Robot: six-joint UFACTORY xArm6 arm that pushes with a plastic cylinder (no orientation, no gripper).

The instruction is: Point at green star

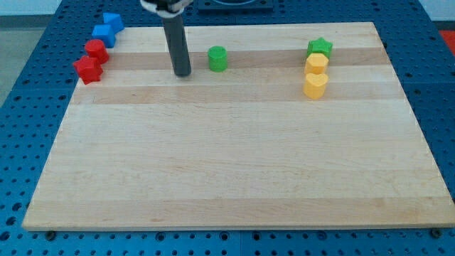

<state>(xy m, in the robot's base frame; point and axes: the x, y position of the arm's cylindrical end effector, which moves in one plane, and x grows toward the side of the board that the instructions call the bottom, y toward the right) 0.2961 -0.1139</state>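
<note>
- The small green star-shaped block point(320, 48) sits far right on the pale wooden board point(234, 171), touching the upper of two yellow blocks point(316, 64) stacked nearward.
- My tip point(183, 73), a bare dark rod holding nothing, rests just left of the green cylinder block point(217, 58).
- I judge it best to swing near-side around that cylinder, then stop short of the star without nudging it.

You can see the rod's point(175, 43) upper end, the top edge chops off the mount up there, and it's blurry.

A pale wooden board point(234, 171) lies on a blue perforated table point(28, 107) under even light.
</note>
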